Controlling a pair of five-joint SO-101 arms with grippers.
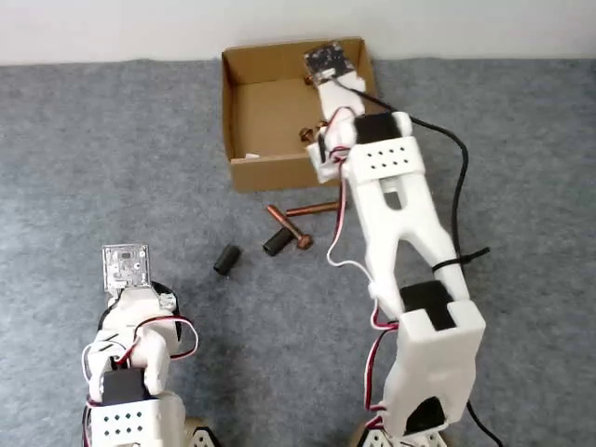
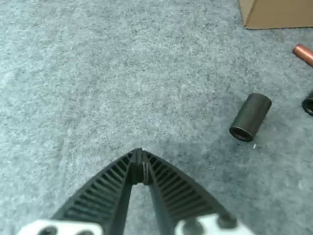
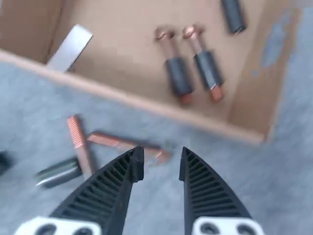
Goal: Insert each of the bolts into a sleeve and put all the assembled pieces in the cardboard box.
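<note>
Just in front of the cardboard box (image 1: 265, 173), two loose copper-coloured bolts (image 1: 312, 209) are lying on the grey felted worktop (image 1: 112, 168). One is running roughly along the box's front wall. The other bolt (image 1: 287, 226) is slanting away from the box, close against a black sleeve (image 1: 277, 243). A second sleeve (image 1: 226, 259) is sitting farther out from the box, apart from the rest.

The right claw (image 3: 159, 159) is hanging released over the box's front wall, jaws parted and gripping nothing. The left claw (image 2: 140, 169) is resting clenched on nothing, well away from the box and facing bare felt, with the second sleeve off to its right.

Inside the box, two assembled pieces (image 3: 177, 73) are lying side by side, each a bolt pushed through a sleeve. A further dark sleeve (image 3: 233, 14) is showing deeper in; whether it is carrying a bolt I cannot tell.

The step in hand is probably fetching a loose bolt. Doing it well means coming down with the jaws straddling the shank crosswise, near the head, leaving the threaded end free for the sleeve. The bolts are round, ribbed metal and the sleeves are smooth matte cylinders, so both are likely to roll if nudged, though the felt nap is helping to hold them. The box is thin card, and its wall would probably flex if knocked.
</note>
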